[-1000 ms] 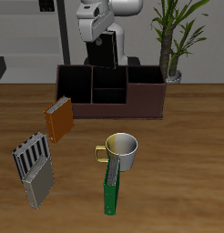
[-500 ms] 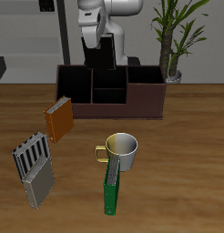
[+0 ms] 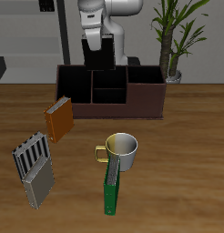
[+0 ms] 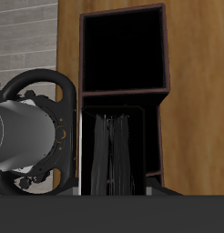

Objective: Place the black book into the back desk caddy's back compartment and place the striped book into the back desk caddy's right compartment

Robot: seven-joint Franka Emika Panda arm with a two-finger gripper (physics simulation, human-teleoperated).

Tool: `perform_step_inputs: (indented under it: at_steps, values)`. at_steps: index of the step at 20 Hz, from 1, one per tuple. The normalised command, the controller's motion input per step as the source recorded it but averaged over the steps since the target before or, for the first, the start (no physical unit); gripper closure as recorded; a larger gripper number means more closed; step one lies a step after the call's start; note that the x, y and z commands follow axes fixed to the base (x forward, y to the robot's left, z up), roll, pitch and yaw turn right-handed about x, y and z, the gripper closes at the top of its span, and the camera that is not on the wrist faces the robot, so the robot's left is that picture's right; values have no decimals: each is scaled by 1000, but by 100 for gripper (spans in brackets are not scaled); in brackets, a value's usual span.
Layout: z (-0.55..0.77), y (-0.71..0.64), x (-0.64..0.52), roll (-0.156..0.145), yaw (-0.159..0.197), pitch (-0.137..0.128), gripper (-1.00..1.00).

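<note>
I held the black book [image 3: 104, 52] upright, long side up and down, clamped in my tool [image 3: 102, 41] above the back desk caddy [image 3: 112, 94]; it had dropped a little lower than a moment before

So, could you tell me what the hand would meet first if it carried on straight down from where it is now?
Probably the divider between the left and back compartments in the back desk caddy: the hand, shut on the black book, points down at it, though depth is unclear.
</note>
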Motion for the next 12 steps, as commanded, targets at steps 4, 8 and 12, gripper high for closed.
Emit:
perform_step_inputs:
  at_steps: [4, 8, 12]
  values:
    - [118, -21, 59, -7, 70, -24, 100]
    - [66, -29, 65, -14, 8, -13, 100]
    - [-67, -1, -17, -11, -15, 30, 100]
